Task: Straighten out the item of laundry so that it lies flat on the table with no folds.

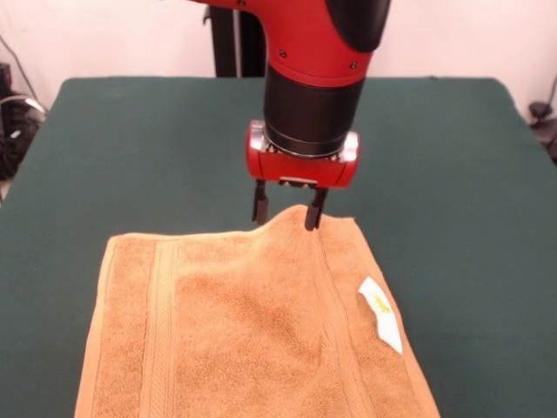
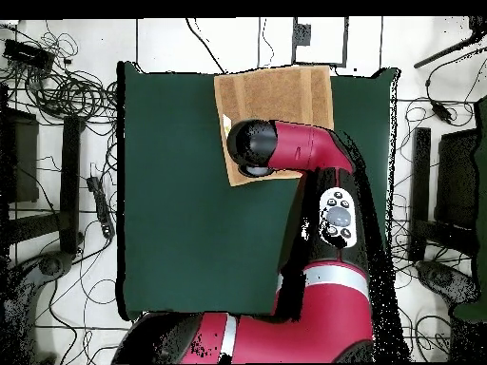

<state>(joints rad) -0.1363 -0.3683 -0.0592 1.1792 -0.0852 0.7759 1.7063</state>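
Note:
The item of laundry [image 1: 244, 322], an orange-tan towel with woven bands and a white label [image 1: 381, 313], lies spread on the green table [image 1: 452, 174] and runs off the picture's bottom edge. Its far edge rises in a small hump between the fingers of my gripper [image 1: 287, 213]. The fingers stand apart, open, with their tips at that edge. A shallow dent shows near the right band. In the overhead view the towel [image 2: 281, 95] lies at the table's [image 2: 190, 209] top edge, and the arm's wrist [image 2: 255, 144] hides the gripper and one corner.
Bare green cloth stretches to both sides of the towel and behind the gripper. A black post [image 1: 235, 39] stands behind the table. Cables and stands [image 2: 67, 95] crowd the floor around the table.

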